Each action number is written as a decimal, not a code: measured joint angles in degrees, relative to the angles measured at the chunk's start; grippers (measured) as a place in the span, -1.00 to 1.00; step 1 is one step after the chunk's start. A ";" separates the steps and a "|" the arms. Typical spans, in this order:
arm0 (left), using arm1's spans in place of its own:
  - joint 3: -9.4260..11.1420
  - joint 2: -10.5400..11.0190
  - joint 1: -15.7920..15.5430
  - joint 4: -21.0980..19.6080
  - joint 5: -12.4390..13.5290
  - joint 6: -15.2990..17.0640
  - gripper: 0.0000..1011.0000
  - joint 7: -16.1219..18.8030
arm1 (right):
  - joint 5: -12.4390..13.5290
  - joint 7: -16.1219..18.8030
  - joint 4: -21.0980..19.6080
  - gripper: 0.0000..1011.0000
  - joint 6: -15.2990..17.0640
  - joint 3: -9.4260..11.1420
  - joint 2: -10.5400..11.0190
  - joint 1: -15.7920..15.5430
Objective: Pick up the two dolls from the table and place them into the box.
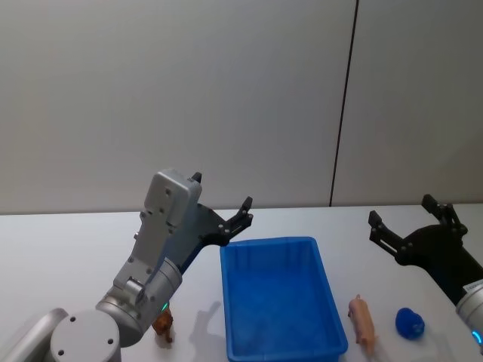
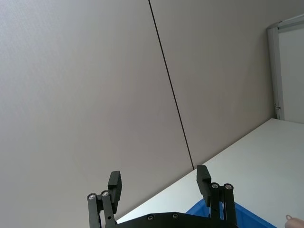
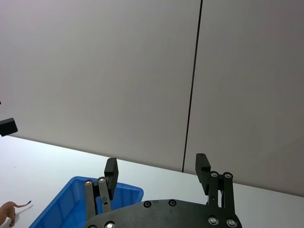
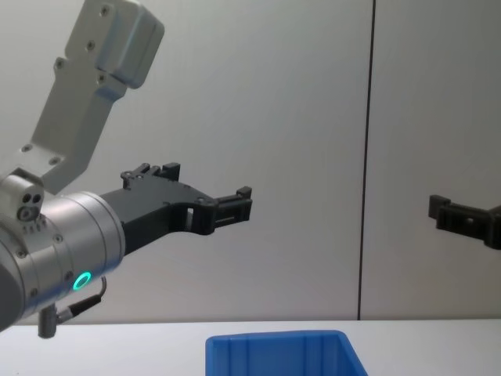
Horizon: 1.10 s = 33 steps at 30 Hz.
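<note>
The blue box (image 1: pixel 279 296) sits mid-table on the white table (image 1: pixel 68 249); its rim also shows in the chest view (image 4: pixel 275 341). A brown animal doll (image 1: pixel 162 326) lies left of it, half hidden behind my left arm, and shows in the right wrist view (image 3: pixel 7 212). A pink doll (image 1: pixel 362 321) lies right of the box. My left gripper (image 1: pixel 223 192) hangs open and empty in the air over the box's far left corner (image 2: pixel 159 180). My right gripper (image 1: pixel 401 211) is raised right of the box, open and empty (image 3: pixel 156 166).
A small blue toy (image 1: pixel 410 323) lies right of the pink doll, under my right arm. A grey wall with a dark vertical seam (image 1: pixel 343 105) stands behind the table. Bare tabletop stretches behind and left of the box.
</note>
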 joint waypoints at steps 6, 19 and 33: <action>0.00 0.00 0.00 0.00 0.00 0.00 0.98 0.00 | 0.00 0.00 0.00 0.98 0.00 0.00 0.00 0.00; 0.00 0.00 0.00 0.00 0.00 0.00 0.98 0.00 | 0.00 0.00 0.00 0.98 0.00 0.00 0.00 0.00; 0.00 0.00 0.00 0.00 0.00 0.00 0.98 0.00 | 0.00 0.00 0.00 0.98 0.00 0.00 0.00 0.00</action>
